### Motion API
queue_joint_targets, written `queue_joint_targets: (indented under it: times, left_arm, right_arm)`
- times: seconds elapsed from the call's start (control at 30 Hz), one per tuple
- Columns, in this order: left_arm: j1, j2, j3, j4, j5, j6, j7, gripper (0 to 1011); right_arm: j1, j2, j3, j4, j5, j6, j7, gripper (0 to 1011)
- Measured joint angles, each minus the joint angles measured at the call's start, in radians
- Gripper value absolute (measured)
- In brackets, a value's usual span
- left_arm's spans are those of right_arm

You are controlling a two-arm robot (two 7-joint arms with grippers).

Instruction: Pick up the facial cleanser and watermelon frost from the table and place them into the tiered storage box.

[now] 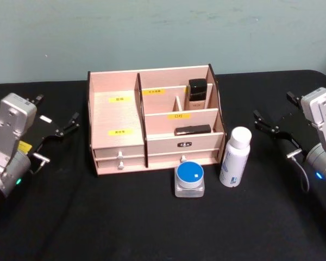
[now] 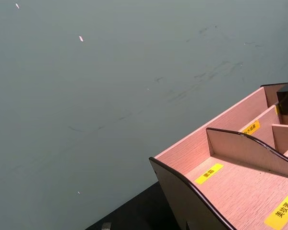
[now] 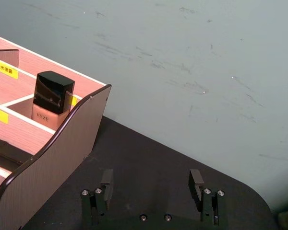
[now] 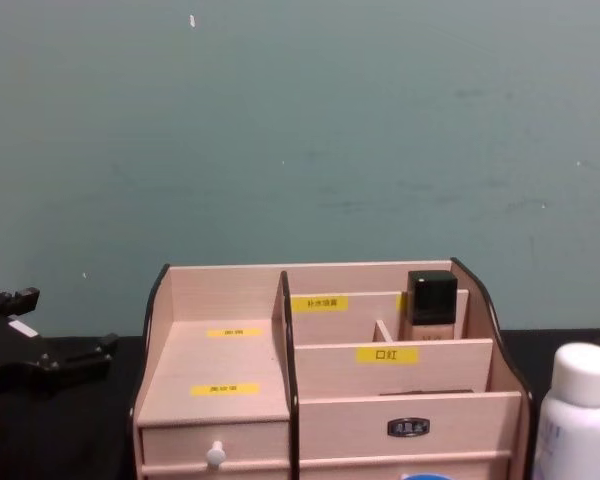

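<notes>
Backdrop: we face a plain teal wall (image 4: 300,130) rising behind a black table (image 1: 152,228).
Tiered storage box: the tiered storage box (image 1: 115,111) stands mid-table toward the wall. It is pale wood with dark curved sides and steps down toward us. Its yellow labels (image 1: 119,99) carry writing that we cannot read.
Drawers: the drawers run along the box's front base and are pushed in, each with a white knob (image 1: 119,165).
Box contents: a black-capped foundation bottle (image 1: 196,91) stands upright in the rear compartment, at 1 o'clock from the box's centre. A flat black item (image 1: 193,130) lies in the tier in front of it, and we cannot tell what it is.
Facial cleanser: we take the white bottle with a white cap for the facial cleanser (image 1: 235,157). It stands upright on the table at 4 o'clock from the box, just beside the box's right front corner and outside it.
Watermelon frost: we take the small clear jar with a blue lid for the watermelon frost (image 1: 189,178). It sits on the table at 5 o'clock from the box, just in front of the right drawers. The cleanser is at its 3 o'clock, near it with a gap between.
Left gripper: the left gripper (image 1: 58,107) is at 9 o'clock from the box and apart from it, with its jaws spread and empty.
Right gripper: the right gripper (image 1: 273,105) is at 3 o'clock from the box and apart from the cleanser. In the right wrist view its two black fingers (image 3: 107,181) stand wide apart and hold nothing.
</notes>
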Motion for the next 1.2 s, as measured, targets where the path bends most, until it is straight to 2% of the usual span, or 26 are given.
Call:
queue_joint_targets:
  times: [1.2]
  left_arm:
    - [0.000, 0.000, 0.000, 0.000, 0.000, 0.000, 0.000, 1010]
  right_arm:
    - [0.000, 0.000, 0.000, 0.000, 0.000, 0.000, 0.000, 1002]
